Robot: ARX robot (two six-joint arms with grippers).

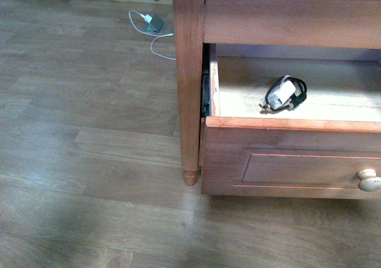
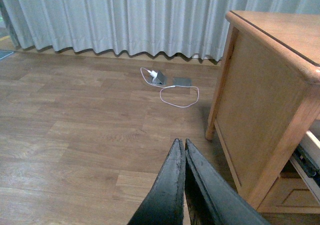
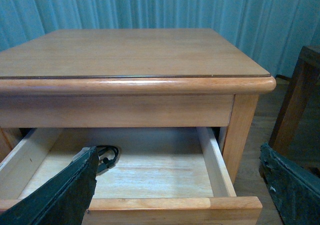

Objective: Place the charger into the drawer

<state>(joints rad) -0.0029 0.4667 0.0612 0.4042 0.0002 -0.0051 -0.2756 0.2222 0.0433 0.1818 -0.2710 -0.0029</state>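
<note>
Lying flat on the pale bottom of the drawer (image 1: 292, 125), the charger (image 1: 284, 95), in the half of the drawer nearer to the table leg (image 1: 189, 83), apart from every drawer wall. Slanted against the drawer front: long axis running from one end nearer the front board to the other end nearer the back, turned toward the side of the knob (image 1: 369, 180). Cannot tell which way the plug pins point.

Much bare wood around it inside the drawer, most of all on the knob side. Pulled well out from under the table top, so open above.

Looks as a small white block wrapped in tight loops of black cable.

Closed, the left gripper (image 2: 181, 142), fingertips pressed together with nothing between, outside the drawer, over the floor (image 2: 75, 125). Spread wide and holding nothing, the right gripper (image 3: 177, 152), before the drawer front, one finger toward each side of it.

Well apart from the drawer, on the floor near the curtain (image 2: 125, 20), a grey-green block (image 2: 159, 76) with a loose white cable.
</note>
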